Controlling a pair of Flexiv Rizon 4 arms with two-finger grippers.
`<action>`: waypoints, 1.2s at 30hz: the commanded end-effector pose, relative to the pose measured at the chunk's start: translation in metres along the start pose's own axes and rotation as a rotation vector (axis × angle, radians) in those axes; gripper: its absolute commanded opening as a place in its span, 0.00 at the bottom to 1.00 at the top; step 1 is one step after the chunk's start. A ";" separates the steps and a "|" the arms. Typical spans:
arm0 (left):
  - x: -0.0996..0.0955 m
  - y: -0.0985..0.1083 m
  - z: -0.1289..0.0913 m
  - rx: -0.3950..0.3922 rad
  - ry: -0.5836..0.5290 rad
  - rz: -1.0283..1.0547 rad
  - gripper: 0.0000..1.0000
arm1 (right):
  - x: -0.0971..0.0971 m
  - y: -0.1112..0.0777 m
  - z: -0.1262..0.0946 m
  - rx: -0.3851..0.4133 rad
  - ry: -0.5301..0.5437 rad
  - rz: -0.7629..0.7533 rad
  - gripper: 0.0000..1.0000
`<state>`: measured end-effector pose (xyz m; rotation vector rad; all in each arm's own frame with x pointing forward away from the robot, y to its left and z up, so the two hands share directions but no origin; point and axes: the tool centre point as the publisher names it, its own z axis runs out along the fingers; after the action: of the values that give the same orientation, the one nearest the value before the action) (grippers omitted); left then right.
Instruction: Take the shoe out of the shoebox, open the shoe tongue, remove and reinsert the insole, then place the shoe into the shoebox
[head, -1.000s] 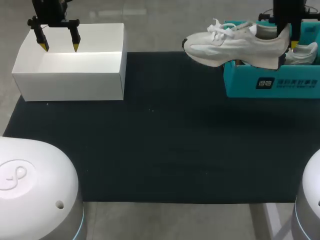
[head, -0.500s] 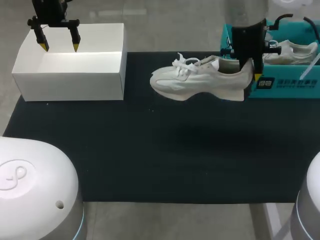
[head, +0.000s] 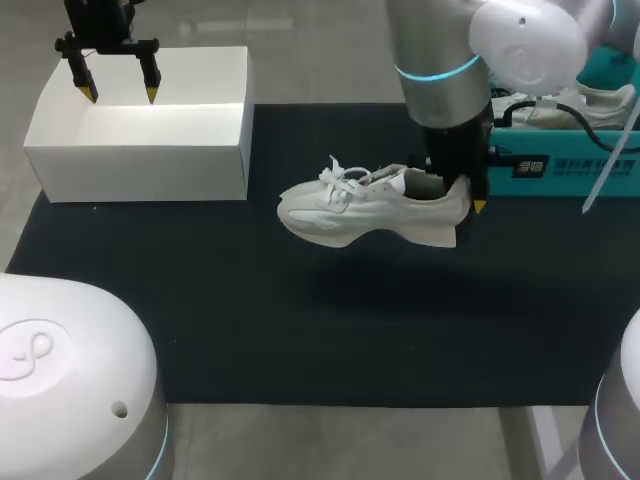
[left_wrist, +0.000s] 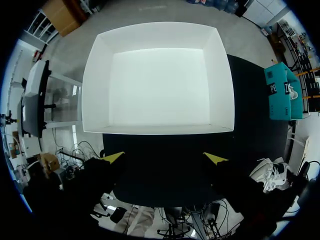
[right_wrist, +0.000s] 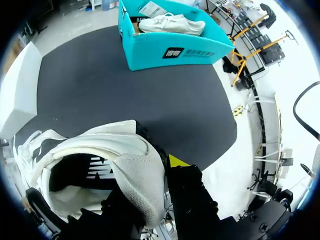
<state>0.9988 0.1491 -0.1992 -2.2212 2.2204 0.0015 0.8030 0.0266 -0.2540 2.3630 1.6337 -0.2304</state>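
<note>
Two boxes: white box (head: 135, 172) under spread left end effector (head: 120, 95), teal shoebox (head: 560, 172) behind shoe (head: 365, 212) in pinching right end effector (head: 462, 196).

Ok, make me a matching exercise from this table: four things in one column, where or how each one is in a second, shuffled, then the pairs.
1. white lace-up sneaker
2. white open cardboard box
3. teal cardboard shoebox
4. left gripper

A. holds a second white shoe
B. open, above the white box
C. clamped at the heel by the right gripper, over the black mat
D. far left, at the mat's corner

Pairs: 1-C, 2-D, 3-A, 4-B
</note>
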 end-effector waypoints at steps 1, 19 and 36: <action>0.000 0.000 0.000 0.000 0.000 0.000 1.00 | 0.000 -0.008 0.014 0.010 0.027 -0.013 0.00; 0.000 0.000 0.000 0.000 0.000 0.000 1.00 | 0.026 -0.041 0.096 0.062 0.039 -0.063 0.00; 0.000 0.000 0.000 0.000 0.000 0.000 1.00 | 0.024 -0.037 0.143 0.127 0.004 -0.056 0.25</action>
<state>0.9988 0.1492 -0.1992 -2.2212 2.2203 0.0014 0.7751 0.0163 -0.3959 2.4108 1.7335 -0.3212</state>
